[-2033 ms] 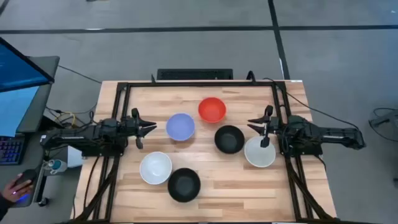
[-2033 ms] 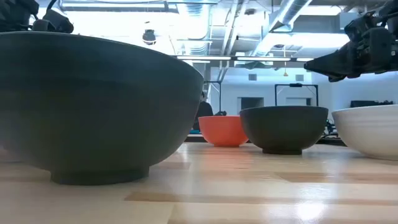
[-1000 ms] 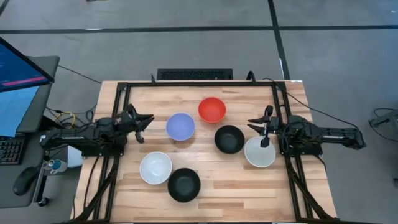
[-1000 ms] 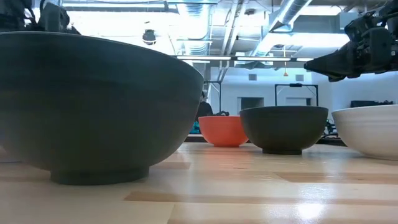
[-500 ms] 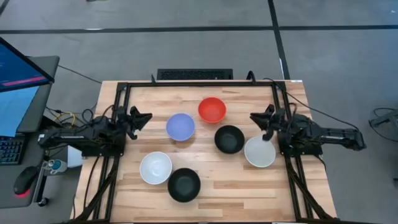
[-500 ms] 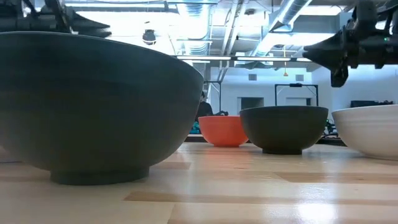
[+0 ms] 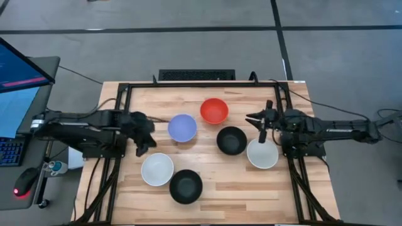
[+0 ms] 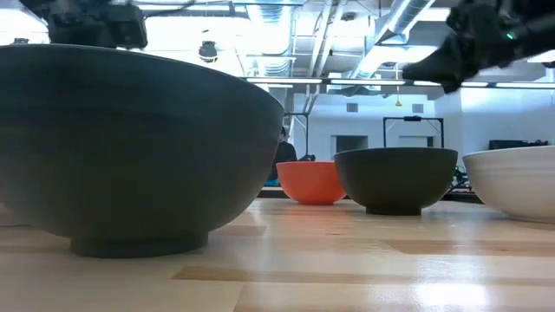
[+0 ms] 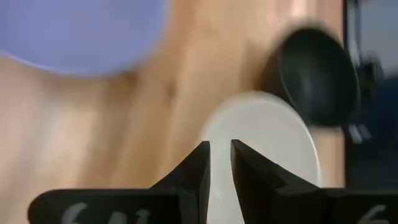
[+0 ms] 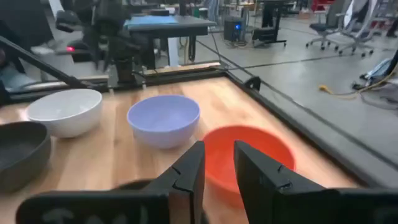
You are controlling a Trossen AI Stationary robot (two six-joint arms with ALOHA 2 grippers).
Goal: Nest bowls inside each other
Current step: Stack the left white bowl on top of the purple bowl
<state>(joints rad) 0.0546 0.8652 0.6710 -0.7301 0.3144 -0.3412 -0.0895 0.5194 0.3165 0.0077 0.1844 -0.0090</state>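
Sitting on the big wooden table (image 7: 207, 194) are six bowls, and none is inside another yet, so the nesting job has not started.

The two dark arms are the next biggest things. The left arm has just swung in from the left side, and its claw, the left gripper (image 7: 146, 133), now hangs just left of the lavender bowl (image 7: 182, 127) and above the near white bowl (image 7: 157, 169). Its wrist picture shows its two fingers (image 9: 198, 168) almost pressed together with nothing between them. The right arm has stretched out a bit too, and the right gripper (image 7: 262, 122) has moved toward the far side, past the far rim of the right white bowl (image 7: 262, 153). Its fingers are also nearly closed and hold nothing.

Now the bowls. The red bowl (image 7: 214, 110) sits far in the middle, the middle black bowl (image 7: 231, 139) is just near of it, and the near black bowl (image 7: 186, 186) is closest to the near edge.

I think both arms are getting ready to pick. They must open their claws first.
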